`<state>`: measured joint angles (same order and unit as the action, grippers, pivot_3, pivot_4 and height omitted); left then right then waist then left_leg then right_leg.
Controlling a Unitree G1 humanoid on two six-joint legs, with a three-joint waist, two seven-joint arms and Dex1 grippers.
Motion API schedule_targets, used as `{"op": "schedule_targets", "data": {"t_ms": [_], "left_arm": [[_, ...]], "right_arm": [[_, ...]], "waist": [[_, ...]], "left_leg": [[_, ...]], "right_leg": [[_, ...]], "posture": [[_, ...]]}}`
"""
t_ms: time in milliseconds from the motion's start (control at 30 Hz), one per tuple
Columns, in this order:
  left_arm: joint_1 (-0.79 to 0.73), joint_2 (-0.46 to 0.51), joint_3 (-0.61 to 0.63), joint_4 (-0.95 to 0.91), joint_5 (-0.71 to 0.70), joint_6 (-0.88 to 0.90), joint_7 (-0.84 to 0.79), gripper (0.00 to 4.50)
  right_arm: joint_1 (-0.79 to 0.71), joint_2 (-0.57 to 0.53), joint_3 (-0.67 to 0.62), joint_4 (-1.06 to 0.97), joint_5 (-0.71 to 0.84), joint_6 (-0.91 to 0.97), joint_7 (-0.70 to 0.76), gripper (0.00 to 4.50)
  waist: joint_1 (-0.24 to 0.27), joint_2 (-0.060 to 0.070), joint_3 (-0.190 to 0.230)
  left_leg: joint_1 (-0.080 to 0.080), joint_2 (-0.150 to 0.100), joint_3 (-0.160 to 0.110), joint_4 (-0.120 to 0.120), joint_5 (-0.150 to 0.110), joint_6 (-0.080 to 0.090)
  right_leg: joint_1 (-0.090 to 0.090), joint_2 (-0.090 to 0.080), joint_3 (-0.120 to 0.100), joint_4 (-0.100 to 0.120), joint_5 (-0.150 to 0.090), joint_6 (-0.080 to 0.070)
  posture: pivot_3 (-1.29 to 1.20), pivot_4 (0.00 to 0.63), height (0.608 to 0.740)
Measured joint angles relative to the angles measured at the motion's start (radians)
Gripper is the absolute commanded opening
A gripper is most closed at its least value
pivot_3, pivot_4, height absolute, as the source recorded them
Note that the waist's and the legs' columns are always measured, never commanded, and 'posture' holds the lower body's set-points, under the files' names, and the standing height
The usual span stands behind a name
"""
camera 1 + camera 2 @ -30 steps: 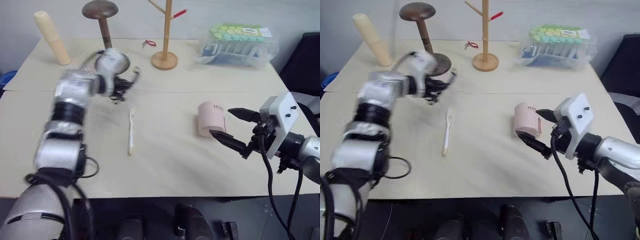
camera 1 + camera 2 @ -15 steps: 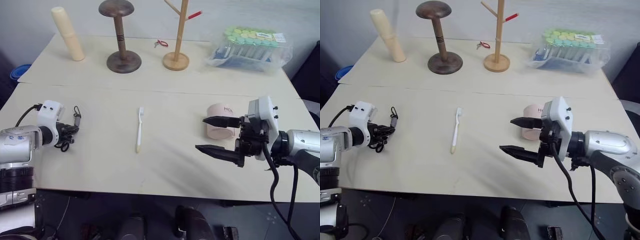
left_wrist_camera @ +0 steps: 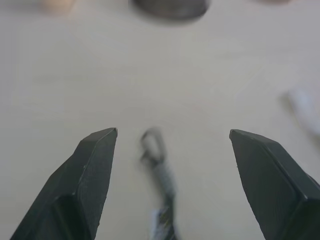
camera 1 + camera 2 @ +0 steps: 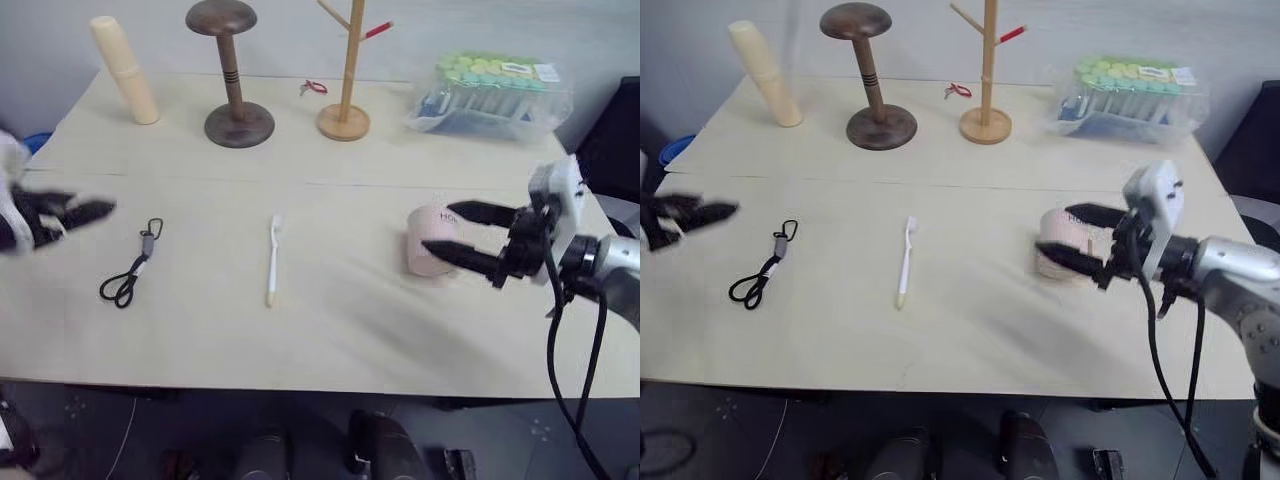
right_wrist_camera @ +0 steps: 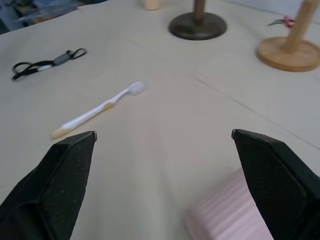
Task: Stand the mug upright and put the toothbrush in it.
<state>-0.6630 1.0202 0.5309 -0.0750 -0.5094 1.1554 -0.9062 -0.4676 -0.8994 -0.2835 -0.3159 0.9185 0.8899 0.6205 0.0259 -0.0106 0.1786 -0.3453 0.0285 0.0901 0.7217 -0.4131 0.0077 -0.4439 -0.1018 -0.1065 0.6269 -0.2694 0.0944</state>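
Observation:
The pale pink ribbed mug (image 4: 424, 250) lies on its side right of the table's middle, its "HO" lettering facing up. My right gripper (image 4: 438, 228) is open, one black finger over the mug and the other along its near side; whether they touch it I cannot tell. In the right wrist view the mug (image 5: 227, 215) sits low between the wide-apart fingers (image 5: 65, 170). The white toothbrush (image 4: 272, 258) lies flat at the table's middle, bristles pointing away from me. At the far left my left gripper (image 4: 82, 210) is open above the table, holding nothing.
A black cord with carabiner (image 4: 130, 275) lies on the table just right of the left gripper. Along the back stand a cream cylinder (image 4: 123, 70), a dark wooden stand (image 4: 238, 122), a wooden branch stand (image 4: 344, 120) and a clear box of tubes (image 4: 488, 92).
The left gripper opened, let go of the black cord and drew back to the left; the cord now lies on the table. The right gripper is still over the mug.

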Motion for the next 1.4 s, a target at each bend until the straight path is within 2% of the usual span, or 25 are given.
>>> {"op": "schedule_targets", "data": {"t_ms": [100,200,300,400,567,800,1067,1233,1400], "left_arm": [[-0.038,-0.048,-0.063,-0.161,-0.207,0.044,-0.119,3.80],[-0.032,-0.092,-0.232,-0.292,-0.318,0.048,-0.190,3.80],[-0.040,-0.104,-0.361,-0.342,-0.335,0.012,-0.209,3.80],[-0.072,-0.104,-0.432,-0.332,-0.310,-0.047,-0.218,3.80],[-0.096,-0.103,-0.488,-0.268,-0.272,-0.126,-0.232,3.80],[-0.077,-0.096,-0.505,-0.264,-0.262,-0.169,-0.233,3.80],[-0.078,-0.096,-0.511,-0.262,-0.255,-0.190,-0.230,3.83],[-0.094,-0.097,-0.513,-0.241,-0.247,-0.201,-0.229,3.83],[-0.094,-0.097,-0.517,-0.227,-0.239,-0.205,-0.230,3.83]], "right_arm": [[-0.144,0.013,0.045,0.148,-0.068,0.059,-0.096,4.50],[-0.281,0.016,0.149,0.385,-0.215,0.118,-0.187,4.50],[-0.339,0.035,0.229,0.575,-0.343,0.123,-0.211,4.50],[-0.373,0.082,0.241,0.678,-0.386,0.166,-0.211,4.50],[-0.374,0.157,0.240,0.675,-0.382,0.291,-0.179,4.50],[-0.317,0.165,0.277,0.548,-0.393,0.346,-0.126,4.50],[-0.298,0.173,0.354,0.499,-0.471,0.288,-0.077,1.86],[-0.305,0.198,0.354,0.503,-0.488,0.277,-0.059,0.09],[-0.324,0.201,0.346,0.504,-0.505,0.266,-0.044,0.04]], "waist": [[-0.008,0.001,-0.001],[-0.022,0.001,0.000],[-0.032,0.001,0.000],[-0.042,0.002,0.000],[-0.053,0.004,0.001],[-0.046,0.004,0.001],[-0.053,0.004,0.001],[-0.051,0.004,0.001],[-0.049,0.003,0.000]], "left_leg": [[0.002,0.000,0.002,-0.001,0.000,0.000],[0.002,0.000,0.002,-0.003,0.001,-0.001],[0.002,0.000,0.002,-0.005,0.001,-0.002],[0.002,0.001,0.003,-0.006,0.001,-0.002],[0.001,0.001,0.002,-0.006,0.001,-0.002],[-0.001,0.001,0.000,-0.004,0.001,-0.002],[0.000,0.001,0.000,-0.004,0.001,-0.002],[0.000,0.001,0.000,-0.004,0.001,-0.002],[0.000,0.001,0.000,-0.004,0.001,-0.002]], "right_leg": [[0.000,0.000,0.000,0.000,0.000,0.000],[0.000,0.001,0.000,0.000,0.000,-0.001],[-0.001,0.002,0.001,0.000,-0.001,-0.001],[-0.002,0.003,0.001,0.000,-0.001,-0.002],[-0.002,0.003,0.001,0.000,-0.001,-0.002],[-0.003,0.003,0.000,-0.001,-0.001,-0.002],[-0.002,0.003,0.000,0.000,-0.001,-0.002],[-0.002,0.003,0.000,0.000,-0.001,-0.002],[-0.002,0.003,0.000,0.000,-0.001,-0.002]], "posture": [[0.00,0.150,0.740],[0.00,0.150,0.740],[0.00,0.150,0.740],[0.00,0.150,0.740],[0.00,0.150,0.740],[0.00,0.150,0.740],[0.00,0.150,0.740],[0.00,0.150,0.740],[0.00,0.150,0.740]]}}
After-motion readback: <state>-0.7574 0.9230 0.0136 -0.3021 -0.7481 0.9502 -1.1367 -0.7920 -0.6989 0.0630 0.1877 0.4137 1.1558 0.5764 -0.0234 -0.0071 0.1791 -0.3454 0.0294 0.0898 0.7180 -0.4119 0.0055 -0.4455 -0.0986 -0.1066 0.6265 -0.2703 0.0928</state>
